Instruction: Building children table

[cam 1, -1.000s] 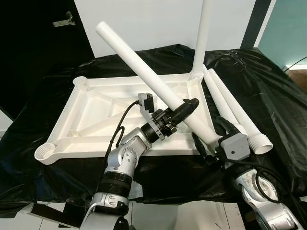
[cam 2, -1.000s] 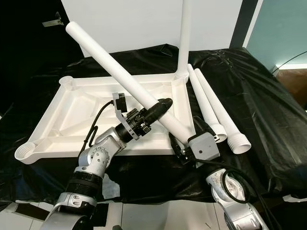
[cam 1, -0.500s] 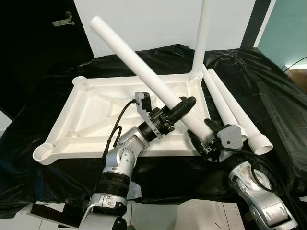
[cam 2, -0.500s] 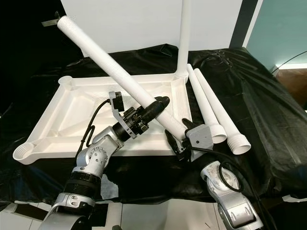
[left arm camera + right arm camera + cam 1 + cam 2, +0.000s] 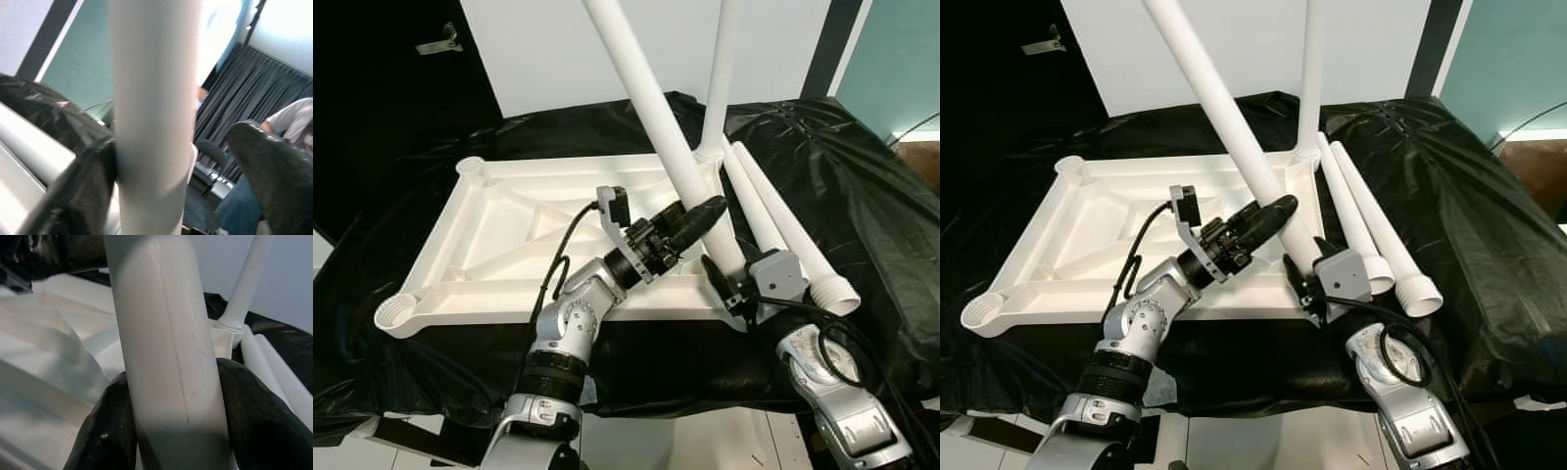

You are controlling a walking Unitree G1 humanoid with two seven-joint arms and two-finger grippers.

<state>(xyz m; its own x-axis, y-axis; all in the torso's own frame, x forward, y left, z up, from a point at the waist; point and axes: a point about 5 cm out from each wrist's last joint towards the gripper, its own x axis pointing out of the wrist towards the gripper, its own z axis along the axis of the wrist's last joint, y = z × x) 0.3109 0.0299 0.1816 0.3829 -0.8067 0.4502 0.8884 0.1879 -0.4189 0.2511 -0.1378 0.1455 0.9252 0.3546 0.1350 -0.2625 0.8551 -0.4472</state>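
i have my right gripper (image 5: 729,284) clamped around the low end of the table leg (image 5: 661,127), right at the near right corner of the upturned tabletop (image 5: 499,240). my left gripper (image 5: 703,217) sits just above on the same leg, one finger against it, the other standing off, so i judge that hold loose. the leg tilts away to the left. to seat it well i'd bring it upright over the corner socket, then twist. at the far right corner a fitted leg (image 5: 722,69) stands, and two spare legs (image 5: 783,230) lie on the black sheet (image 5: 862,186) beside the tabletop.
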